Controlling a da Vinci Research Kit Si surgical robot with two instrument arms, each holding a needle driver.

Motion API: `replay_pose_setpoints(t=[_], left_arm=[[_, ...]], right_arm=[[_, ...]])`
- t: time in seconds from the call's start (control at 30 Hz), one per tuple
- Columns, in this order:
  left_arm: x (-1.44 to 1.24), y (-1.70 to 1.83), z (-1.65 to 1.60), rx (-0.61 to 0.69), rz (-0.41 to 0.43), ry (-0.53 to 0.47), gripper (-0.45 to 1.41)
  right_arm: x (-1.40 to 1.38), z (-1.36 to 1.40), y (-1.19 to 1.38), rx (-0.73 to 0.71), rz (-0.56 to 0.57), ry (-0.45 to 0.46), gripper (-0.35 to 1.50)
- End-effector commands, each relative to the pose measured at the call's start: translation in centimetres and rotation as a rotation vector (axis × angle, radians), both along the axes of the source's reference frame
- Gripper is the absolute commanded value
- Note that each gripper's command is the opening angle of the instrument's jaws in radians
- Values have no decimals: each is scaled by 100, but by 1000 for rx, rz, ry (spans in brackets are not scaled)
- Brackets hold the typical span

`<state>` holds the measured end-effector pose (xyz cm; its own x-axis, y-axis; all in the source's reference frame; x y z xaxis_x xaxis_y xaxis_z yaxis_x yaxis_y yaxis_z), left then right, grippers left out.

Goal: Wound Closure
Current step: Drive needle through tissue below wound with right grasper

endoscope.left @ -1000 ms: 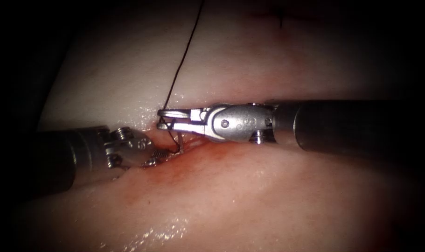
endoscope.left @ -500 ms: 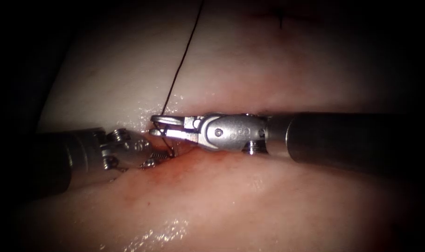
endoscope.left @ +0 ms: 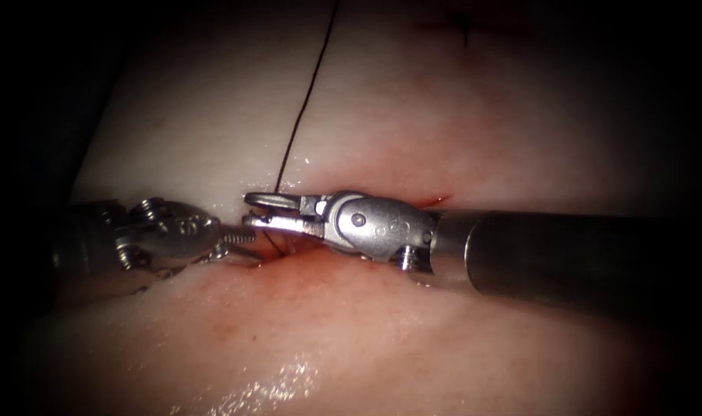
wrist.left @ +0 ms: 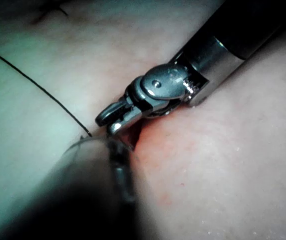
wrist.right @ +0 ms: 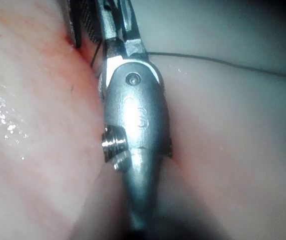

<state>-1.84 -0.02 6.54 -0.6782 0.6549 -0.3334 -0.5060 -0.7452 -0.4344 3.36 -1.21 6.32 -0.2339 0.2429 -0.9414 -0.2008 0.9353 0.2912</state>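
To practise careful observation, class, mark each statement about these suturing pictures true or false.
1. A thin dark thread runs down over the pale pork-belly tissue to the right arm's silver end effector. True.
2. That end effector enters the endoscope view from the left. False: it comes in from the right.
3. Its jaws stand slightly parted. True.
4. The left arm's silver end effector is far from the right one. False: their tips are close together at the cut.
5. Red fluid stains the tissue along the cut. True.
6. The thread lies in coils. False: it runs as one nearly straight line.
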Motion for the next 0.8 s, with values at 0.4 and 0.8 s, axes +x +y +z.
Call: replay_pose_setpoints(t=[0.4,0.8], left_arm=[[-17,-35,-32,-63,-28,-9,-3],[-64,-64,-74,-109,-17,-81,-13]], right_arm=[[-1,2,5,55,62,6,-35],[-1,-10,-1,102,206,-235,-35]])
